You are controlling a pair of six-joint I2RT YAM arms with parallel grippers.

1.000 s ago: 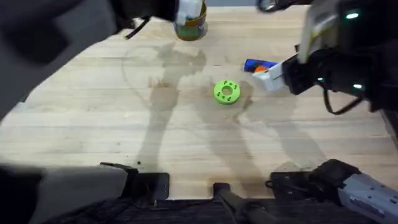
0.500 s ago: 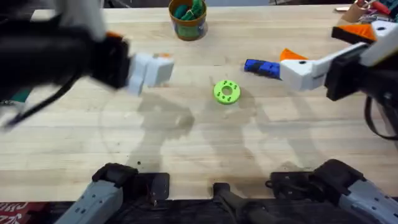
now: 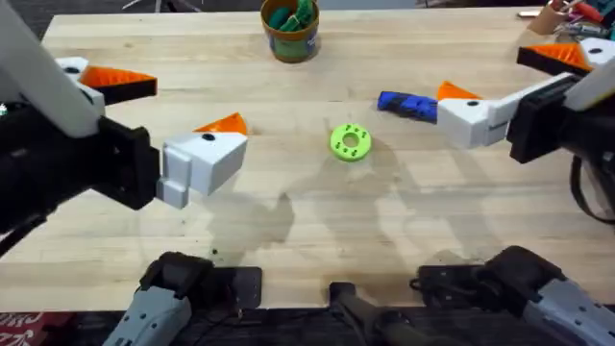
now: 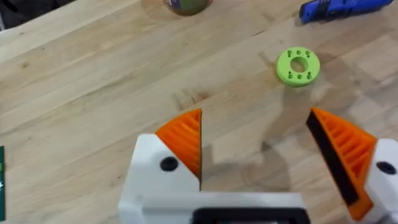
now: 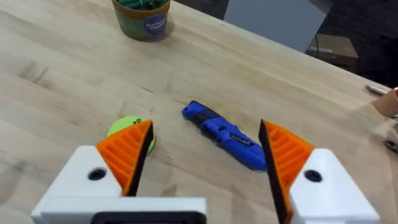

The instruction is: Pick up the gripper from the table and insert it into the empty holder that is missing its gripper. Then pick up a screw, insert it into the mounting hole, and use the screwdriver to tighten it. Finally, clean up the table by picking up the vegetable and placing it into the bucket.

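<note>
Though cropped by both wrist views, the bucket (image 3: 290, 34) with vegetable (image 3: 291, 16) inside overhead; both jaws released.

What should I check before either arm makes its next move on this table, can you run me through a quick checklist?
1. Left gripper open with nothing between its pads: ok.
2. Right gripper open with nothing between its pads: ok.
3. Green pieces inside the bucket: ok; whether they are the vegetable, cannot tell.
4. Blue tool lying free on the table, ahead of the right gripper: ok.
5. Lime-green disc flat, apart from both grippers: ok.
6. Screw in its mounting hole: cannot tell.
</note>
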